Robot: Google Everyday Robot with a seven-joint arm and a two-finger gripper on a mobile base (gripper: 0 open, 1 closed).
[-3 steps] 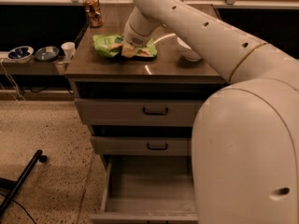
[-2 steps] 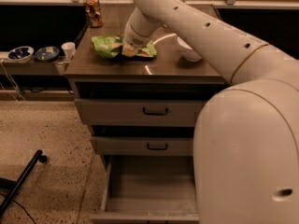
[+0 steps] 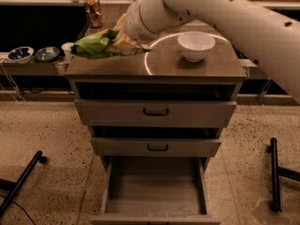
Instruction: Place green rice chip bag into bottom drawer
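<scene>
The green rice chip bag (image 3: 95, 45) is crinkled and bright green. It hangs just above the left part of the cabinet top (image 3: 187, 68). My gripper (image 3: 123, 40) is shut on the bag's right end, at the tip of the white arm that reaches in from the upper right. The bottom drawer (image 3: 154, 187) is pulled out wide at the foot of the cabinet, with a plain grey inside and nothing in it. The bag is well above it and to its left.
A white bowl (image 3: 196, 45) stands on the cabinet top at the right. A can (image 3: 93, 11) stands behind the bag. Two small bowls (image 3: 21, 53) sit on a low shelf at the left. Two upper drawers with black handles (image 3: 155, 112) stand slightly out. Black bars lie on the floor at both sides (image 3: 274, 172).
The bag was lying on the cabinet top under the gripper; now it is raised off the top and carried a little to the left. The view now shows the cabinet from straight ahead.
</scene>
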